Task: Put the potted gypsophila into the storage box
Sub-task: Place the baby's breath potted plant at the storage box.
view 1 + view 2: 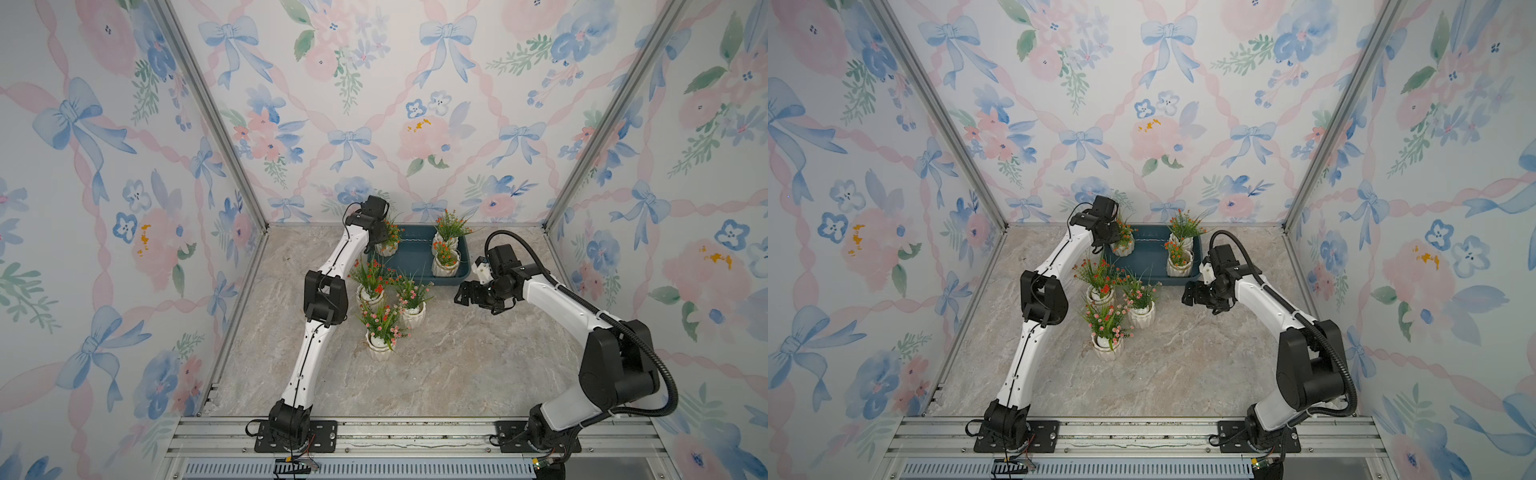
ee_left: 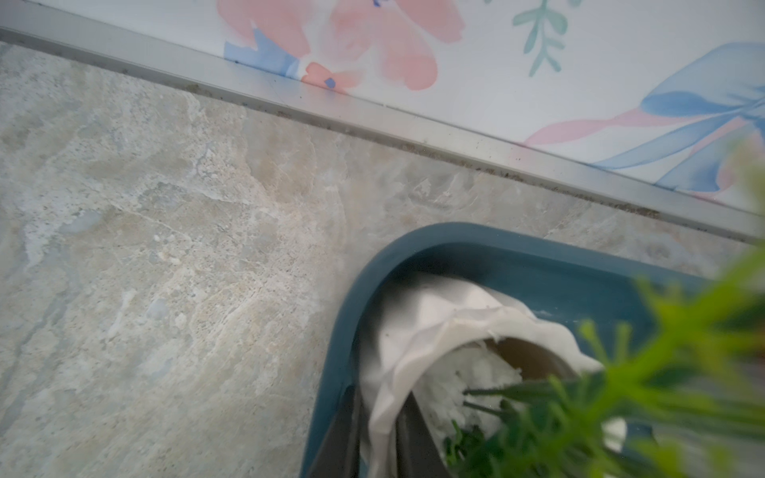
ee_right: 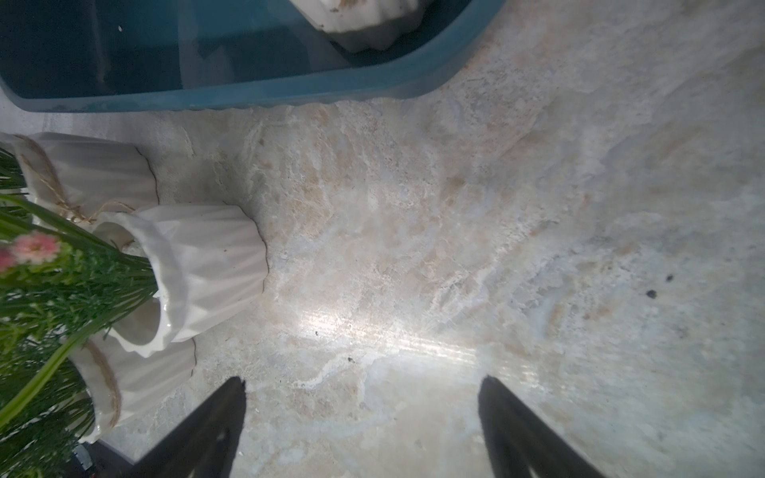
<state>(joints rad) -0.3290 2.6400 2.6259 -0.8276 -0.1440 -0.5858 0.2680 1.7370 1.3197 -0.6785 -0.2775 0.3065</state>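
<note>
— Left gripper [image 2: 378, 430]?
— Your fingers [image 2: 414, 438] straddle the rim of the corner pot [image 2: 414, 331], one inside, one outside. Clenched or released: cannot tell. The pot stands in the storage box [image 2: 352, 298], far left corner.
— Right gripper [image 3: 363, 380]?
— Spread wide, empty, above the table [image 3: 455, 207], beside the box's near right corner.
— Box contents?
— Corner pot, plus two pots [image 1: 445, 268] at its right end. Three pots [image 1: 414, 316] stand outside, near its front wall.

Floral bow wallpaper walls [image 1: 374, 104]; marble-look tabletop [image 1: 457, 365]; aluminium frame rails [image 1: 374, 432].
</note>
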